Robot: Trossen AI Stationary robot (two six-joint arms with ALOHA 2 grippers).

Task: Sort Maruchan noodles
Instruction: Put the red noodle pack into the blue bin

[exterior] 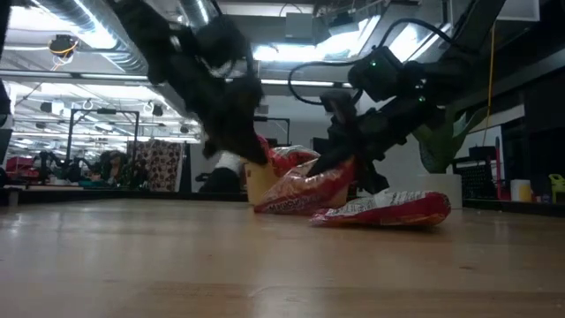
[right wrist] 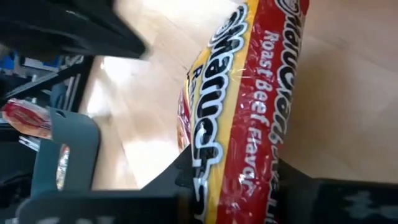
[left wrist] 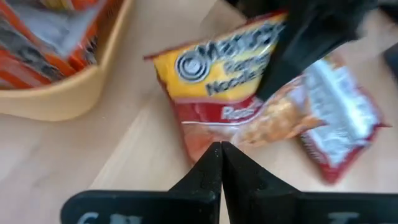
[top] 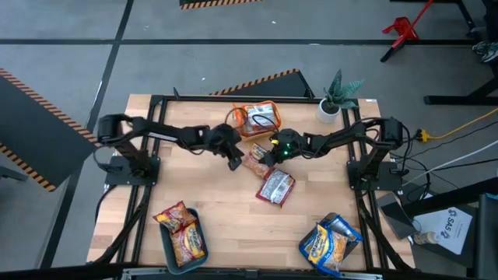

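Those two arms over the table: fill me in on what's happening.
The right gripper is closed on a yellow-and-red roast beef noodle packet at mid-table. The left gripper sits shut just beside it, holding nothing. A red-silver packet lies loose nearby. The orange-yellow bin and two bins near the front edge already hold packets.
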